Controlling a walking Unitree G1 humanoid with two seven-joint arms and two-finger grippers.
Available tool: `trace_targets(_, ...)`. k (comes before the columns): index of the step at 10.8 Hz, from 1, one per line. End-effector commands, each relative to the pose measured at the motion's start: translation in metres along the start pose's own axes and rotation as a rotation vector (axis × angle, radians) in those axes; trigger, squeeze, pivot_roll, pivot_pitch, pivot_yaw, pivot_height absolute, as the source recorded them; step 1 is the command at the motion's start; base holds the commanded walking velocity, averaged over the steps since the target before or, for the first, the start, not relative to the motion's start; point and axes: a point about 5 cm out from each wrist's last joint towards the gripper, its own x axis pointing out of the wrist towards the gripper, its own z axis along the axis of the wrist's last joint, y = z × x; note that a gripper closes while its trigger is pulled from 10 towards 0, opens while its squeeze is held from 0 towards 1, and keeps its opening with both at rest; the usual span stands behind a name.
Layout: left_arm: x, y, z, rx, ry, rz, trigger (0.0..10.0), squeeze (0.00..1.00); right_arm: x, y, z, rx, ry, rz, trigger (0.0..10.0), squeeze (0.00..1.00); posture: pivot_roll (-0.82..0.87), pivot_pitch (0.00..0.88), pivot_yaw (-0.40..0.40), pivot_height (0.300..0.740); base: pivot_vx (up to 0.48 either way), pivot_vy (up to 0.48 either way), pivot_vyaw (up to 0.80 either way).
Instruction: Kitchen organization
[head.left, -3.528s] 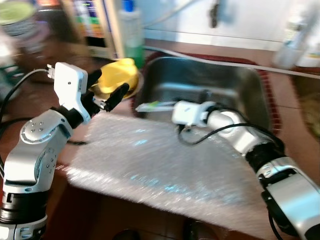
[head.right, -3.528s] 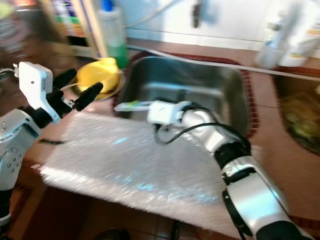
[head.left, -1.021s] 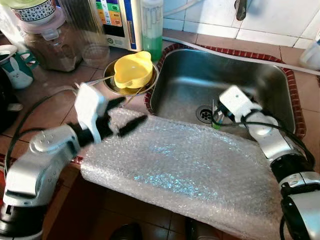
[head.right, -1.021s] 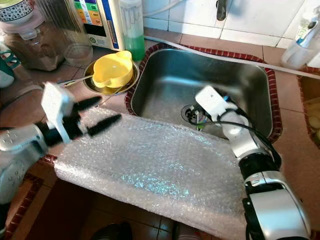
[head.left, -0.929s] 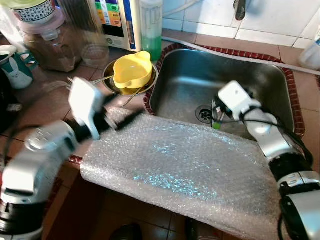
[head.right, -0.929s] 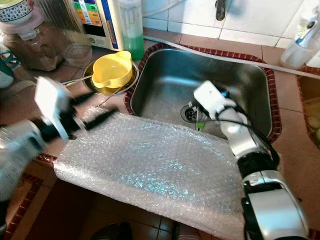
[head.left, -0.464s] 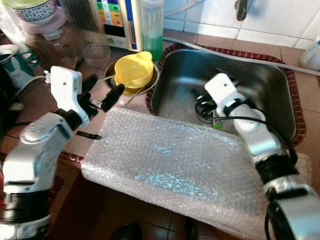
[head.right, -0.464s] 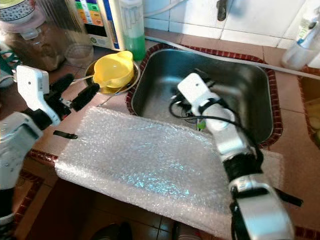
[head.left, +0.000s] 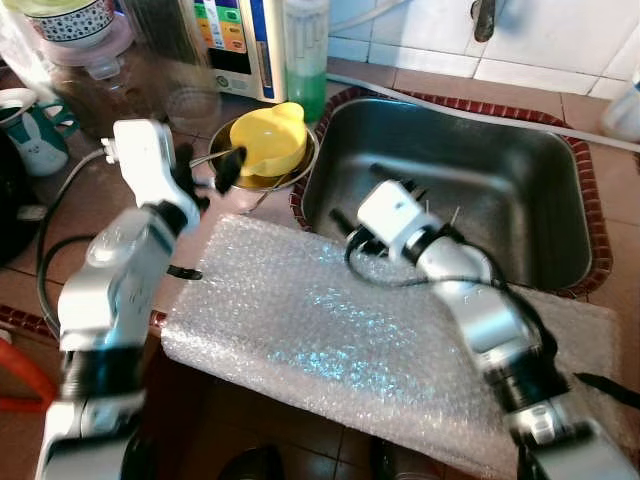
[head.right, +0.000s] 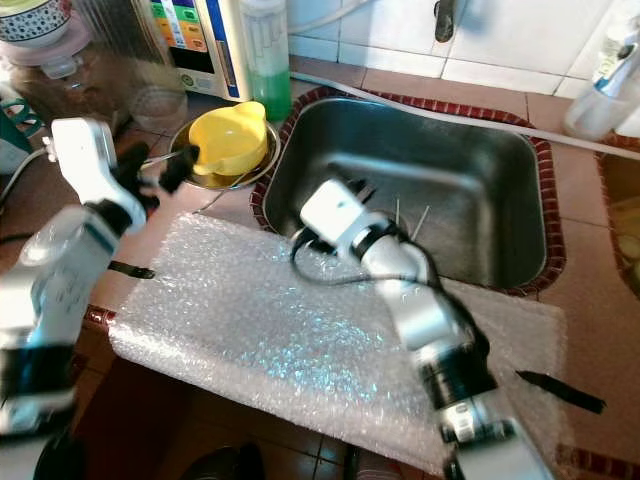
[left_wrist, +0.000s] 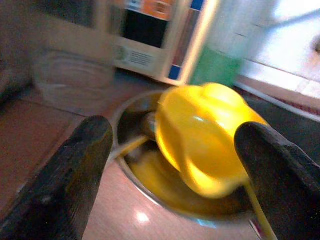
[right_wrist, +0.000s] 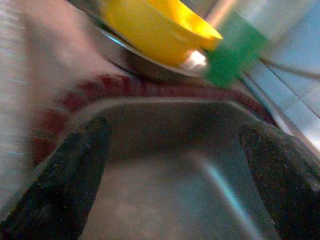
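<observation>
A yellow plastic bowl (head.left: 268, 140) lies tilted in a shallow metal bowl (head.left: 292, 172) on the counter left of the steel sink (head.left: 520, 170). My left gripper (head.left: 212, 162) hovers just left of the metal bowl, open. Its wrist view shows the yellow bowl (left_wrist: 202, 135) ahead between the spread fingers (left_wrist: 75, 170), untouched. My right gripper (head.left: 352, 200) is at the sink's near left corner, pointing left, open and empty. Its wrist view looks over the sink wall (right_wrist: 165, 140) toward the yellow bowl (right_wrist: 155, 25). A sheet of bubble wrap (head.left: 340, 330) covers the counter's front edge.
A green soap bottle (head.left: 305, 50), a water appliance (head.left: 235, 40), a jar (head.left: 80, 60) and a mug (head.left: 25, 130) line the back left. Thin sticks (head.left: 432, 212) stand in the sink. A small black piece (head.left: 183, 272) lies by the wrap's left edge.
My right gripper has swung left from the drain to the sink's near left corner. My left gripper has come down a little by the metal bowl's edge.
</observation>
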Motion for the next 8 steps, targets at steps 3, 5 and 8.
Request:
trace_targets(3,0.01,0.003,0.0,-0.027,0.01,0.052,10.0,0.0,-0.003,0.027,0.026,0.034,-0.055,0.084,10.0,1.0,-0.07,0.234,0.078,0.74,0.0,0.0,0.0)
trace_targets(5,0.018,0.001,-0.005,-0.021,0.042,0.058,10.0,0.0,-0.007,0.025,0.034,0.037,-0.04,0.053,10.0,0.82,-0.08,0.234,0.082,0.74,0.0,0.0,0.0)
trace_targets(8,0.018,0.003,-0.004,-0.039,0.031,0.061,10.0,0.0,-0.013,0.004,0.015,-0.005,0.088,-0.074,10.0,0.71,-0.08,0.234,0.08,0.74,0.0,0.0,0.0)
